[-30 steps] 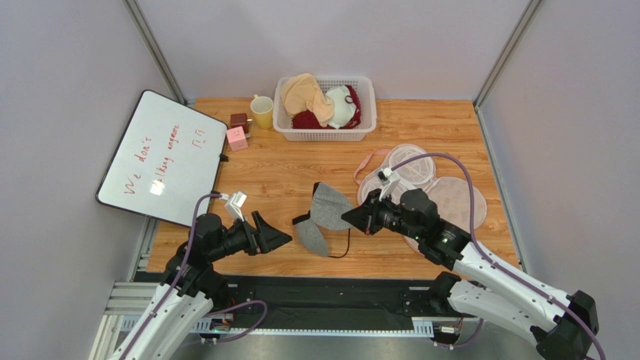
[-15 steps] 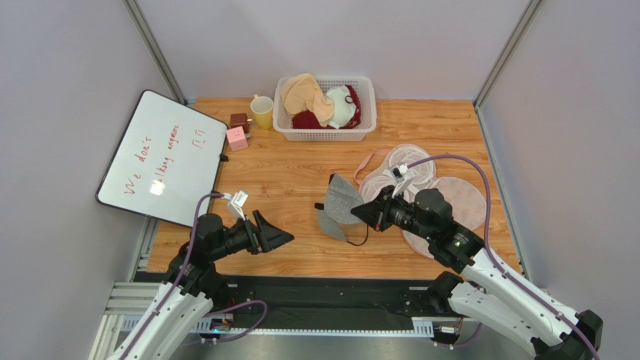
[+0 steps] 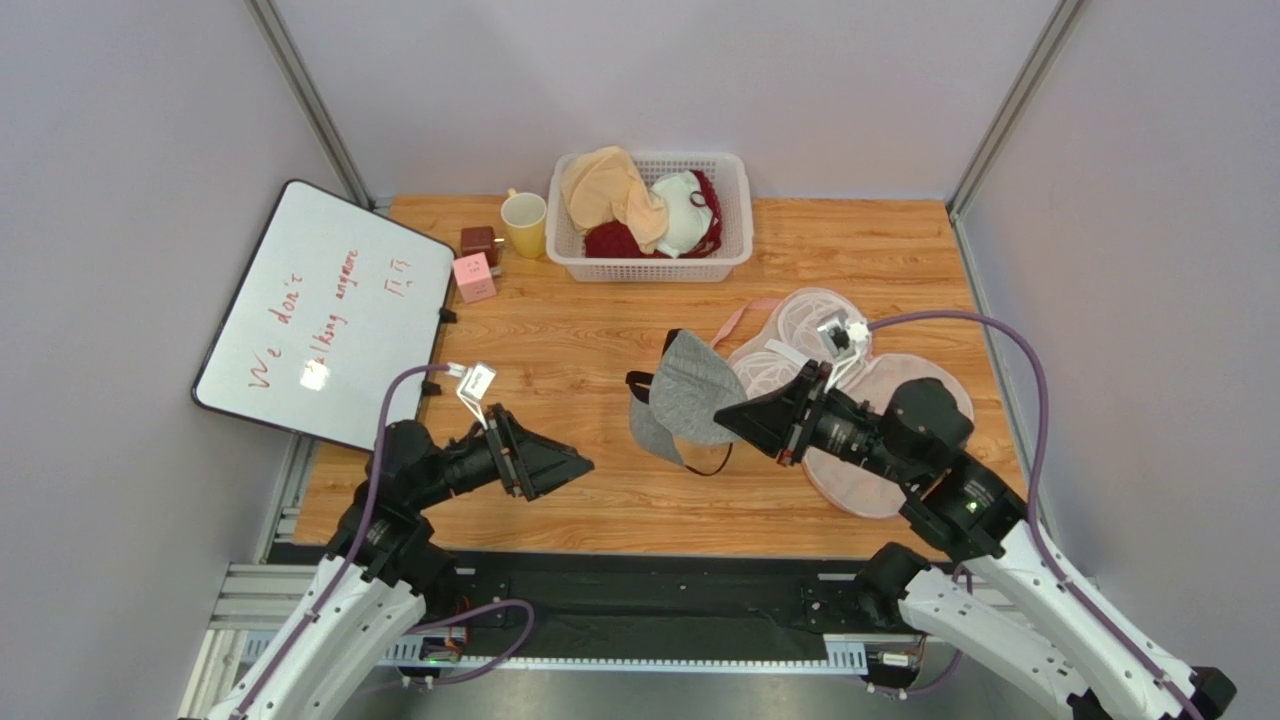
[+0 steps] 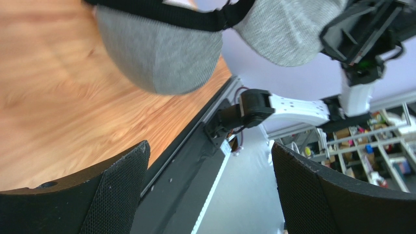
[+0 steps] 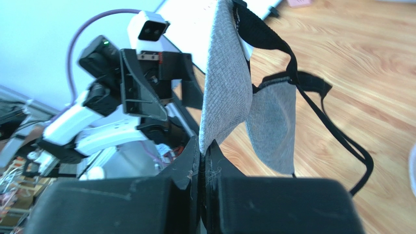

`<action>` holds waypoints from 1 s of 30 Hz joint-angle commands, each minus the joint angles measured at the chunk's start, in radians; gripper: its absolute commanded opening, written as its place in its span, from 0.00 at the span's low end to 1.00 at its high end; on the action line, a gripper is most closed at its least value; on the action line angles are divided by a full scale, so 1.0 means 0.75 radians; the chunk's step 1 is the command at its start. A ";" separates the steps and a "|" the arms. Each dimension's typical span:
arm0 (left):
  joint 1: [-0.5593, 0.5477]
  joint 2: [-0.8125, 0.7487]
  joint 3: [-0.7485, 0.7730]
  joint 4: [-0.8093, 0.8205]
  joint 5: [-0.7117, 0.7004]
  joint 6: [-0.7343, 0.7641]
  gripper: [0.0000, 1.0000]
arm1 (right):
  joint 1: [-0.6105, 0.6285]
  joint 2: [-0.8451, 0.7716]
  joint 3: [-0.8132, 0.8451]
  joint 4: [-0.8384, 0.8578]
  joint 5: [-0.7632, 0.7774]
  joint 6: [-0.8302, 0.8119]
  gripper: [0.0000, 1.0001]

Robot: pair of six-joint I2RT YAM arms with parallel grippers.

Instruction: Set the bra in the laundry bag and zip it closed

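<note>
Pale lilac walls box in a wooden worktop (image 3: 556,360), above which the grey bra (image 3: 694,387) hangs, pinched at one cup's edge by the right fingers (image 5: 189,165), pressed tight together on the fabric. Held that way, the other cup and the black straps dangle below, probably so the garment can be carried clear to the laundry bag (image 3: 849,483), lying flat under that arm. The left fingers (image 4: 117,185) stand spread wide and empty, facing the bra from nearby, seemingly ready to help.
</note>
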 commanded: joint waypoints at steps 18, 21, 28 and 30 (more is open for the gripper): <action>-0.348 0.287 0.152 0.888 0.247 0.359 1.00 | -0.007 -0.143 0.434 0.045 -0.378 0.381 0.00; -0.380 0.375 0.158 0.937 0.254 0.396 1.00 | -0.005 -0.145 0.442 0.080 -0.389 0.412 0.00; -0.395 0.424 0.138 1.126 0.250 0.388 1.00 | -0.005 -0.147 0.450 0.088 -0.397 0.430 0.00; -0.405 0.451 0.158 1.156 0.250 0.376 1.00 | -0.007 -0.143 0.444 0.105 -0.405 0.442 0.00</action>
